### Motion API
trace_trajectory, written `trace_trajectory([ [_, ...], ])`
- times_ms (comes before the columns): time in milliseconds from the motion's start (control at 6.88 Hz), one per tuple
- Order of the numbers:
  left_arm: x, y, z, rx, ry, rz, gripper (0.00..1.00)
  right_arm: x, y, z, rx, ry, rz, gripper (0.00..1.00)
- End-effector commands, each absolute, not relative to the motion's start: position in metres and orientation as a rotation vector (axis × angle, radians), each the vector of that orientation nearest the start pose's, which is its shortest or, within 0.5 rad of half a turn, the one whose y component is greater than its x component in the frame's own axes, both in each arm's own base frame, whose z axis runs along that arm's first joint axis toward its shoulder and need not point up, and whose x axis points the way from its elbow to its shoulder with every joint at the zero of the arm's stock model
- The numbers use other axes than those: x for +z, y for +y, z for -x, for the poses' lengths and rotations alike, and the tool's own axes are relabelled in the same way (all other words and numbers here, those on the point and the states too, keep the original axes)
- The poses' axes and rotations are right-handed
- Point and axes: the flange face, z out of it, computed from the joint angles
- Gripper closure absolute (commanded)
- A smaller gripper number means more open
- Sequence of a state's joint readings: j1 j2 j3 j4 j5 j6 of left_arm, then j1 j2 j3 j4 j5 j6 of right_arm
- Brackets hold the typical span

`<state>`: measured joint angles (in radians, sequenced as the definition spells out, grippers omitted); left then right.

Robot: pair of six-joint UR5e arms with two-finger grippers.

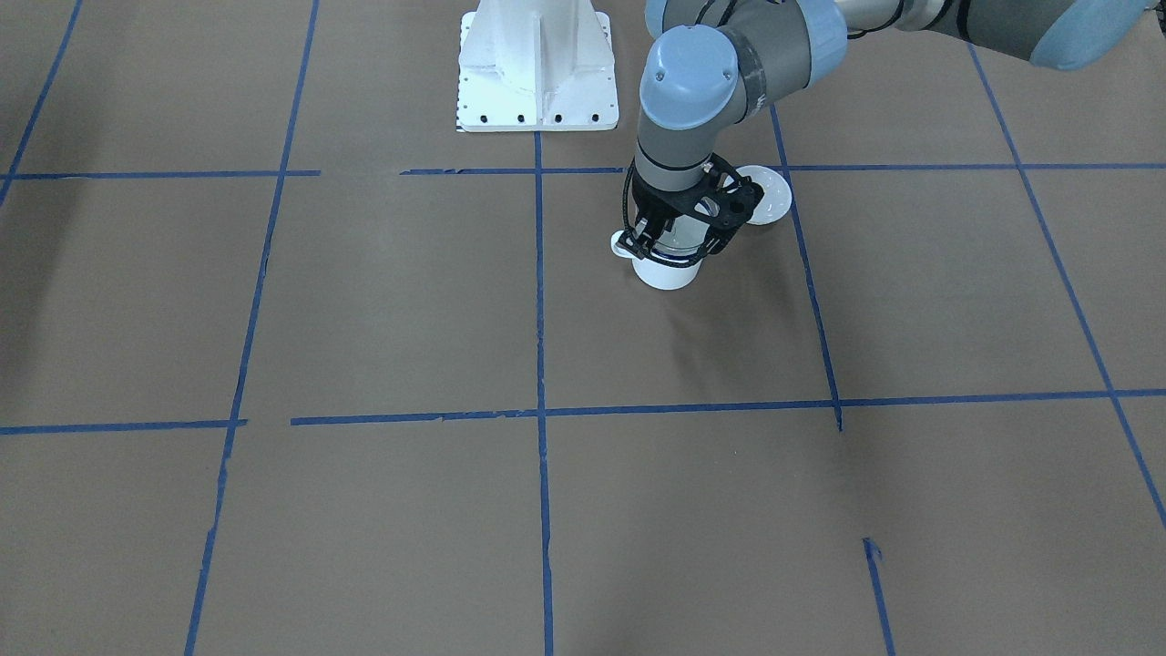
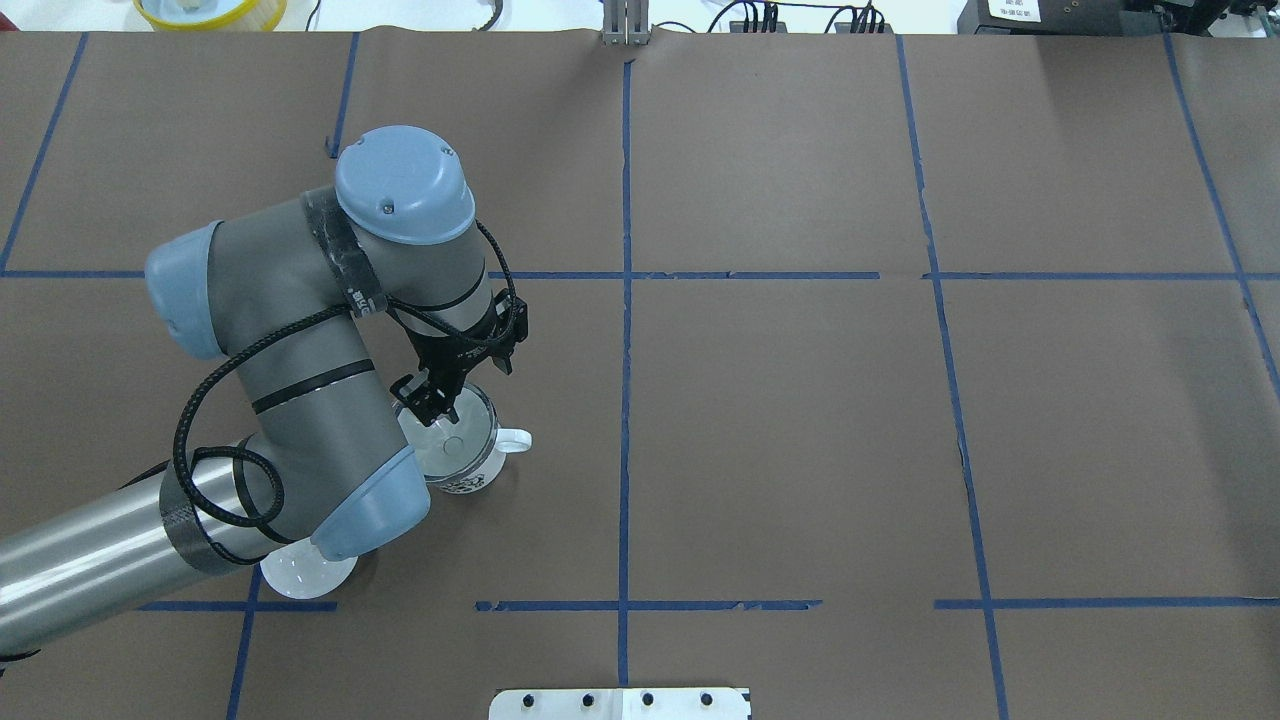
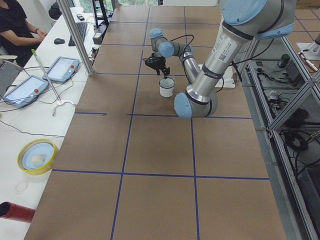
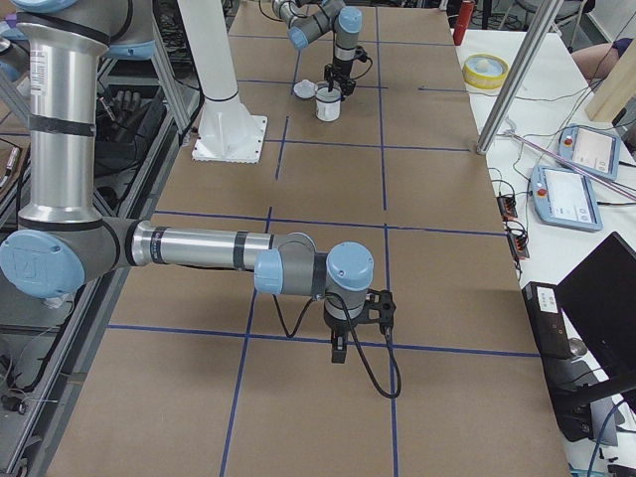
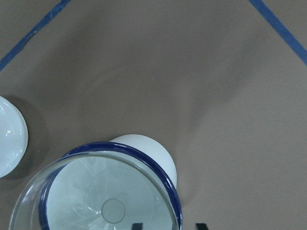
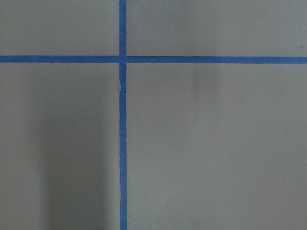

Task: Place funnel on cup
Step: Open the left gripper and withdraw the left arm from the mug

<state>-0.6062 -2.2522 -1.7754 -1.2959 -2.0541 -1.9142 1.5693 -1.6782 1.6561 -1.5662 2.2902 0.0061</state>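
The white enamel mug [image 5: 152,152] with a dark blue rim stands upright on the brown table, also seen in the overhead view [image 2: 472,468] and the front view [image 1: 668,273]. The clear plastic funnel [image 5: 103,189] sits in the mug's mouth, shifted a little to one side, its spout hole pointing down; it shows faintly in the overhead view [image 2: 452,436]. My left gripper [image 5: 169,225] hangs just above the mug's rim, jaws apart and holding nothing, as in the overhead view [image 2: 432,405]. My right gripper [image 4: 338,350] hovers over bare table far from the mug; it is open and empty.
A round white lid [image 1: 770,196] lies on the table close beside the mug, partly under my left arm [image 2: 300,572]. The white robot base [image 1: 537,73] stands behind. A yellow bowl [image 3: 37,156] sits off the table's side.
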Motion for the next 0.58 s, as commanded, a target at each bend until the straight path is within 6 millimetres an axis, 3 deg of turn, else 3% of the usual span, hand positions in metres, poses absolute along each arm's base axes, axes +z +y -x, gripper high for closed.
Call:
trace_trajectory([
  [0,0.199,-0.475,-0.435,-0.636,0.729,0.285,0.00,0.670,-0.445,-0.067,0.010,-0.719,0.019,0.00],
  [291,0.232,-0.504,-0.335,-0.417,0.766,0.099,0.00,0.671,-0.445,-0.067,0.011,-0.719,0.020,0.00],
  [436,0.250,-0.535,-0.274,-0.355,0.756,0.010,0.00,0.671,-0.445,-0.067,0.011,-0.719,0.020,0.00],
])
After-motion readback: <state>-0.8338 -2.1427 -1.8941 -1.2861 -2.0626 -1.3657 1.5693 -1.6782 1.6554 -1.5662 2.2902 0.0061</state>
